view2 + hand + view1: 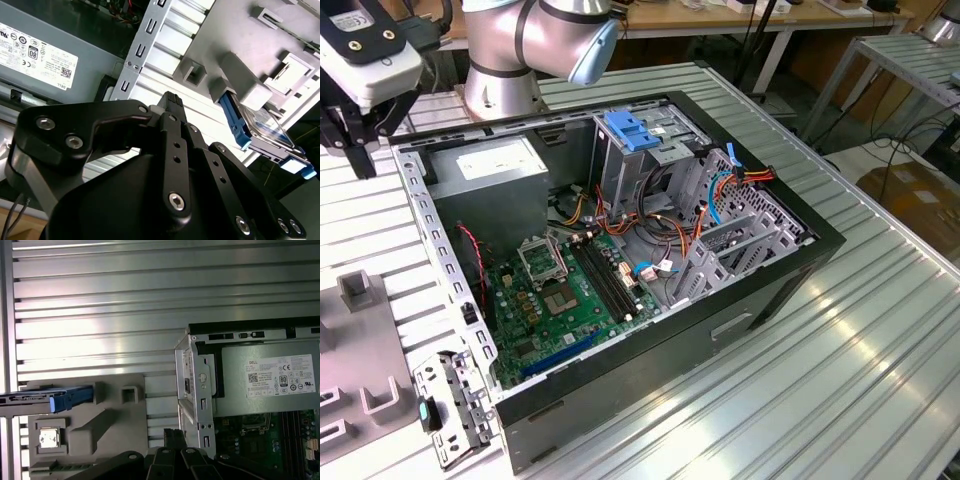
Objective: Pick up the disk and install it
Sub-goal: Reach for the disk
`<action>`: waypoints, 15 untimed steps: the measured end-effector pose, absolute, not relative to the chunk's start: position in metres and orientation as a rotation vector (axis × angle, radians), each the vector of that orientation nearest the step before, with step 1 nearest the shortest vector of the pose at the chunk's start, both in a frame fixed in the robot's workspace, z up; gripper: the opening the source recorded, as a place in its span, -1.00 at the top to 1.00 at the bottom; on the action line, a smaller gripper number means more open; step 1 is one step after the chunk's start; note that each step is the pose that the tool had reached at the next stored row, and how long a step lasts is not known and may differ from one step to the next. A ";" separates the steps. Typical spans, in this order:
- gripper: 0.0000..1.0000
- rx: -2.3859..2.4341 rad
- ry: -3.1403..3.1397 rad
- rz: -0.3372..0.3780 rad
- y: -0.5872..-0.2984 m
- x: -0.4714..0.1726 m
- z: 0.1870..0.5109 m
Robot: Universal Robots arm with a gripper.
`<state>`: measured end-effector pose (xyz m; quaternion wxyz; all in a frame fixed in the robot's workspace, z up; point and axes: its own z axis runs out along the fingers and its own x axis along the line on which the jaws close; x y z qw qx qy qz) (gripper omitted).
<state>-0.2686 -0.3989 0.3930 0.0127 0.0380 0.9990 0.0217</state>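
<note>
The disk (267, 131) is a flat silver drive with blue side rails, standing on edge in a grey holder (245, 90). In the first wrist view the disk (47, 401) shows edge-on at the holder's (100, 425) side. My black gripper (171, 102) hangs above the ribbed table, between the holder and the computer case, well apart from the disk. Its fingers are together with nothing between them. It also shows as the gripper (172, 436) in the first wrist view and as the gripper (350, 148) at the exterior view's far left.
The open computer case (770, 290) lies on the ribbed metal table (860, 380). Inside are a grey power supply (485, 165), a metal drive cage with a blue tab (635, 130), the motherboard (570, 300) and loose cables. A small bracket (445, 405) lies by the case.
</note>
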 end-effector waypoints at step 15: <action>0.79 0.119 3.113 0.068 -0.399 -0.290 0.393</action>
